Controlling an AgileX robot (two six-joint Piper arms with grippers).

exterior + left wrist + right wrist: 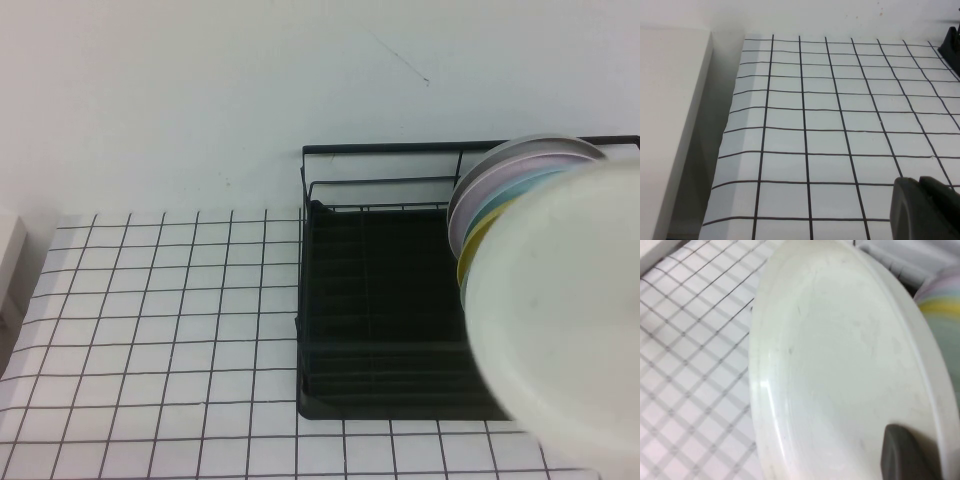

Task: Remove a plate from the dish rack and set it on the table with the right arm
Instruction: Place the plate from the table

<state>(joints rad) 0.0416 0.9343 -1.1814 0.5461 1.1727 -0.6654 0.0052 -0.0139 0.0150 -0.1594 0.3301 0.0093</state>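
Observation:
The off-white plate (565, 310) is lifted, tilted and near the camera over the right end of the black dish rack (380, 310). It fills the right wrist view (840, 365), over the white gridded table (685, 340). My right gripper (926, 452) is shut on its rim; one dark finger (905, 455) lies on its face and the other is hidden behind it. In the high view that gripper is hidden. My left gripper (919, 184) is shut and empty, low over the table (840, 110) on the left.
Several plates, grey (520, 155), mint-green (505, 200) and yellow (475, 245), stand upright in the rack's right end; they also show in the right wrist view (940, 305). A white box (8, 260) sits off the table's left edge (670, 125). The gridded table (150, 320) lies left of the rack.

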